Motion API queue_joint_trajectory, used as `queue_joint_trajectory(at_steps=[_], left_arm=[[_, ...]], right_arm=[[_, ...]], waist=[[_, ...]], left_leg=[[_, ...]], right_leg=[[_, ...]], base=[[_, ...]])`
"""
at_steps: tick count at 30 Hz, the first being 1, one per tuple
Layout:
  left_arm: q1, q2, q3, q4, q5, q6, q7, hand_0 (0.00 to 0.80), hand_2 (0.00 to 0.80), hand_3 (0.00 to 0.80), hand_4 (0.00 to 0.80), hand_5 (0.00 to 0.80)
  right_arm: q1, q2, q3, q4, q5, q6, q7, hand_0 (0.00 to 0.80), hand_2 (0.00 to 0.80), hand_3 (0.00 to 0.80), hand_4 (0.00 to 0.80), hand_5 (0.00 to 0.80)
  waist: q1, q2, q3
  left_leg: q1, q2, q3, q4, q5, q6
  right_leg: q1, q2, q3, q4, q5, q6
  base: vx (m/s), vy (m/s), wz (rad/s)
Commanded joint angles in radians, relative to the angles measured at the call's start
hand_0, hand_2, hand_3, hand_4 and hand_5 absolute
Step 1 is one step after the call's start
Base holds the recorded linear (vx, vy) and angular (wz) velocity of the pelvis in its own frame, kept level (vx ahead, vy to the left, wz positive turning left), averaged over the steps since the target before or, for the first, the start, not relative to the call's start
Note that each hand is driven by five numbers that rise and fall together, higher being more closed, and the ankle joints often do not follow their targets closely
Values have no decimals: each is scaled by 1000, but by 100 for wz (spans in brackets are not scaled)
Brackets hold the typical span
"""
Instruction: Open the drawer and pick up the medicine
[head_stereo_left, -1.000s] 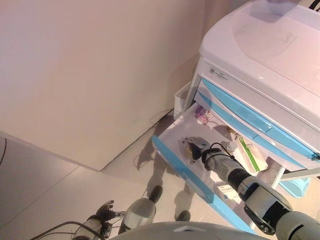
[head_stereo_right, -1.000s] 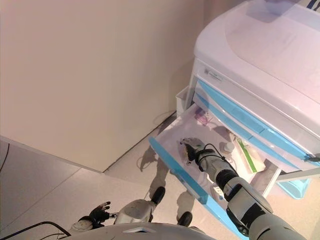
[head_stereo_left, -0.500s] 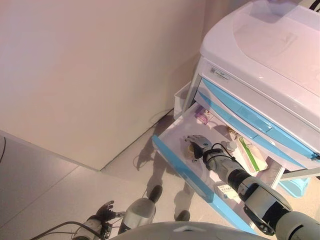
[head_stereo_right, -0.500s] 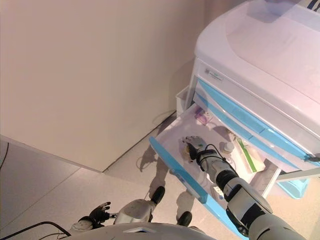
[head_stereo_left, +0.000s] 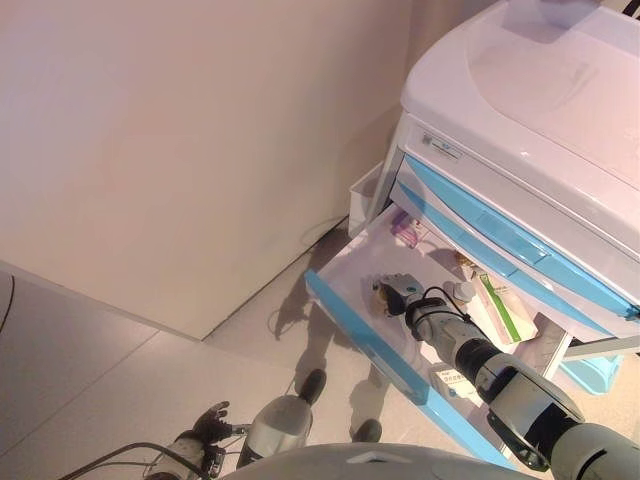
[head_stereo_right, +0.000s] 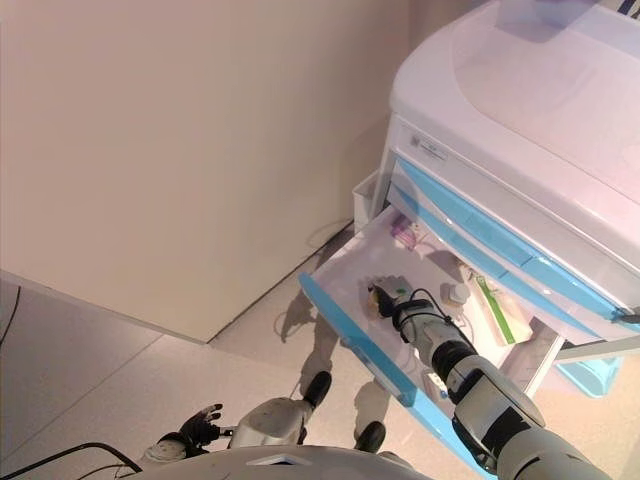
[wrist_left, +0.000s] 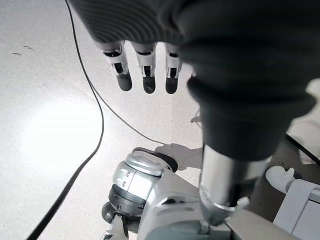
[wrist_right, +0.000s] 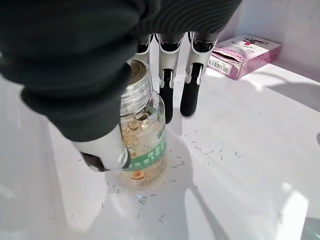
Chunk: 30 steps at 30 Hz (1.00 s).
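**Medicine jar stands in the open drawer, under our right hand**

Medicine jar (wrist_right: 142, 135): we see a small clear container with a green label band and amber pills inside, standing upright on the white floor of the pulled-out drawer (head_stereo_left: 345, 265). Our right hand (head_stereo_left: 398, 295) is down over it; the thumb lies against one side of the jar and the fingers (wrist_right: 191, 95) reach straight down just beside the other, their dark tips at the drawer floor. We cannot tell whether they actually clamp the jar.

Inside the same drawer, a pink box (wrist_right: 246, 55) lies flat towards the back corner, well apart from the jar. A white-and-green box (head_stereo_left: 503, 310) lies towards the cabinet side, with a small round white bottle (head_stereo_left: 462, 291) near it. Fine specks of debris dot the smooth, glossy drawer floor.

The drawer has a pale blue front edge and belongs to a white plastic cabinet (head_stereo_left: 530, 110) with rounded top and blue-fronted drawers. The cabinet stands against a plain beige wall (head_stereo_left: 190, 150) on a pale speckled floor (wrist_left: 45, 125).

Our left hand (wrist_left: 145, 75) hangs low over that floor, fingers straight and relaxed, holding nothing.
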Motion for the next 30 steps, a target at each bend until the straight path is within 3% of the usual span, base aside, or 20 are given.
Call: queue_joint_trajectory(at_steps=[1, 16, 18, 20, 22, 24, 30], left_arm=[[-5, 19, -33, 18, 38, -24, -5, 0, 0, 0, 0, 0], [-5, 26, -30, 12, 38, -23, -3, 0, 0, 0, 0, 0], [-3, 30, -19, 9, 38, -20, -3, 0, 0, 0, 0, 0], [0, 46, 6, -5, 45, -5, -6, 0, 0, 0, 0, 0], [2, 61, 22, -15, 40, 8, -7, 0, 0, 0, 0, 0], [5, 79, 53, -17, 32, 27, -11, 0, 0, 0, 0, 0], [10, 108, 111, 5, 38, 42, -17, 0, 0, 0, 0, 0]], right_arm=[[-14, -17, 17, -30, -22, -9, -30, 800, 800, 800, 800, 800], [-7, -26, 17, -47, -38, -20, -6, 800, 800, 800, 800, 800], [-12, -44, 22, -90, -53, -25, 50, 800, 800, 800, 800, 800], [-21, -96, 40, -233, -46, -17, 189, 800, 800, 800, 800, 800], [-20, -143, 45, -351, 36, 2, 296, 800, 800, 800, 800, 800], [-17, -249, 32, -574, 141, 41, 469, 800, 800, 800, 800, 800], [-74, -486, -84, -838, 414, 19, 758, 800, 800, 800, 800, 800]], waist=[[21, 6, 3], [21, -7, 10], [17, -12, 12], [6, -29, 13], [-10, -44, 11], [-37, -63, 3], [-98, -106, -32]], left_leg=[[-10, -24, -9, 52, -115, -3], [-10, -27, -6, 52, -116, 1], [-7, -25, -2, 50, -118, 1], [-2, -20, 8, 46, -119, 3], [-3, -15, 15, 43, -116, 4], [10, -7, 37, 32, -117, 3], [43, 14, 95, 13, -124, 1]], right_leg=[[-24, -34, 0, 136, -65, 20], [-25, -34, 5, 132, -59, 24], [-25, -33, 9, 130, -56, 25], [-24, -30, 20, 127, -52, 27], [-28, -29, 26, 124, -44, 30], [-28, -23, 51, 119, -38, 29], [-26, -10, 109, 112, -29, 31]], base=[[0, 0, 0], [0, 0, 0], [0, 0, 0], [-14, -14, -2], [-25, -23, -9], [-6, -7, -16], [13, -8, -31]])
